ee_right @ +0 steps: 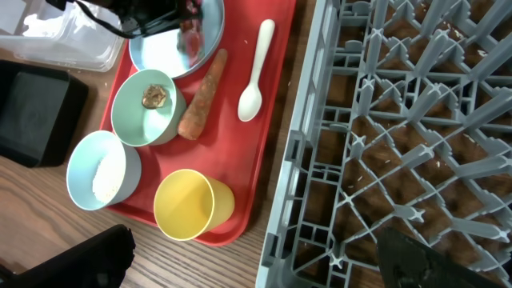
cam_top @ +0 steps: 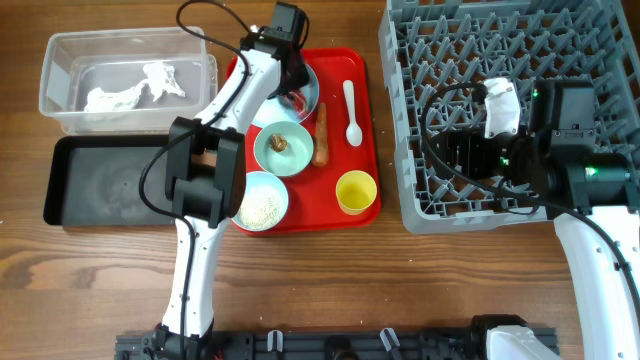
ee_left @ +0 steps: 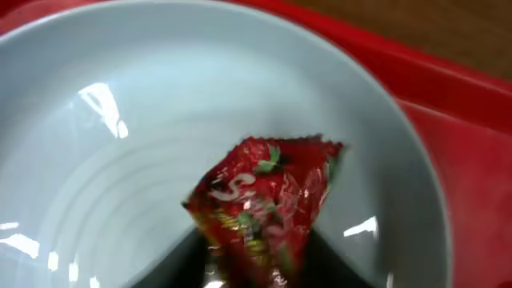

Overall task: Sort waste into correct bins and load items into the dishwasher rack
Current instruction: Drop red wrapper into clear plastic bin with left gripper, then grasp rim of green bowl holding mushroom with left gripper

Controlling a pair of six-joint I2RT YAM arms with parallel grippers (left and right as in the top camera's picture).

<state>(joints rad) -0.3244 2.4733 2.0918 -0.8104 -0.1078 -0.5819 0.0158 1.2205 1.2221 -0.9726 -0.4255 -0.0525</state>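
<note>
My left gripper [ee_left: 260, 268] is closing on the red snack wrapper [ee_left: 268, 200], just above the pale blue plate [ee_left: 160, 152] on the red tray; in the overhead view it is at the plate [cam_top: 297, 97]. The carrot [cam_top: 321, 133], the white spoon [cam_top: 351, 111], the yellow cup [cam_top: 356, 191], a bowl with a brown lump [cam_top: 282, 147] and a bowl of rice [cam_top: 262, 201] sit on the tray. My right gripper [ee_right: 256, 264] is open and empty over the grey rack's [cam_top: 430, 120] left edge. Crumpled paper [cam_top: 130, 90] lies in the clear tub [cam_top: 60, 60].
The black tray [cam_top: 100, 180] lies in front of the clear tub at the left. The red serving tray [cam_top: 368, 150] sits between the bins and the rack. My left arm stretches over the tray's left side.
</note>
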